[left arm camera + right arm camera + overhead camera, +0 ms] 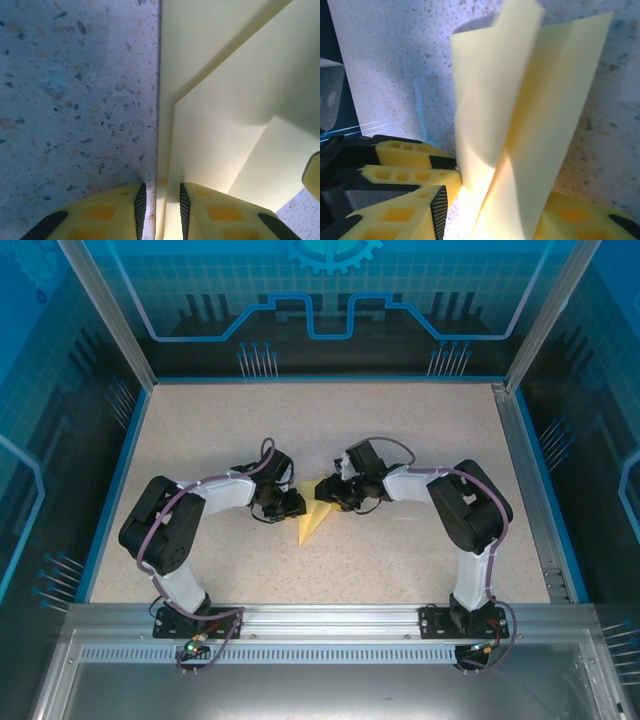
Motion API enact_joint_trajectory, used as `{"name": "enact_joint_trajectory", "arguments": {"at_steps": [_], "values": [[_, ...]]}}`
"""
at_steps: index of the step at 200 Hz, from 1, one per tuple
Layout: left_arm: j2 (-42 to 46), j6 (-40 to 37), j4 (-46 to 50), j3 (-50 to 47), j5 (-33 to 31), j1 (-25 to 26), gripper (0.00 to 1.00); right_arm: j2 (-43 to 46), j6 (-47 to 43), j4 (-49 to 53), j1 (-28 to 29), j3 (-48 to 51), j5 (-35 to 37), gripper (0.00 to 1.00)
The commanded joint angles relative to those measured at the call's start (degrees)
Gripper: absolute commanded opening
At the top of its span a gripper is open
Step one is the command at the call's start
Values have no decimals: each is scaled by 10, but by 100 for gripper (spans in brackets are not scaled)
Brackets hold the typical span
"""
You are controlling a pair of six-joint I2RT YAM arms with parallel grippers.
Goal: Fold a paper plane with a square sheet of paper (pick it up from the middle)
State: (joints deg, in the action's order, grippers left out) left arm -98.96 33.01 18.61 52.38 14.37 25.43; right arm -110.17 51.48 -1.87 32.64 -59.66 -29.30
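Observation:
The square sheet of paper point(312, 521) lies mid-table, pale yellow, folded to a long shape whose point faces the near edge. My left gripper point(294, 504) stands at its left edge and my right gripper point(334, 497) at its upper right. In the left wrist view the left gripper point(162, 201) is narrowly open astride the layered paper point(220, 115); the right pad point(184, 202) meets the paper, and table shows beside the left pad point(141, 204). In the right wrist view the right gripper point(500, 212) is partly open, with raised paper flaps point(520, 115) standing loose between its fingers.
The speckled table point(300, 430) is walled by blue panels on the left, right and back. An aluminium rail point(330, 616) carrying both arm bases runs along the near edge. The left gripper's yellow fingers point(412, 172) sit close beside the right gripper.

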Motion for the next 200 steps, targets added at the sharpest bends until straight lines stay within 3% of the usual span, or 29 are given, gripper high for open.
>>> {"name": "enact_joint_trajectory", "arguments": {"at_steps": [1, 45, 139, 174, 200], "values": [[-17, -3, 4, 6, 8, 2, 27, -15, 12, -25, 11, -19, -18, 46], [-7, 2, 0, -1, 9, 2, 27, -33, 7, -14, 15, -34, 2, 42], [61, 30, -42, -35, 15, 2, 29, -44, -32, 23, 24, -72, -4, 14], [152, 39, -44, -67, -27, 2, 34, 13, -94, 141, 24, -94, 50, 11], [224, 40, -31, -89, -75, 2, 38, 70, -162, 285, 26, -126, 149, 12]]}}
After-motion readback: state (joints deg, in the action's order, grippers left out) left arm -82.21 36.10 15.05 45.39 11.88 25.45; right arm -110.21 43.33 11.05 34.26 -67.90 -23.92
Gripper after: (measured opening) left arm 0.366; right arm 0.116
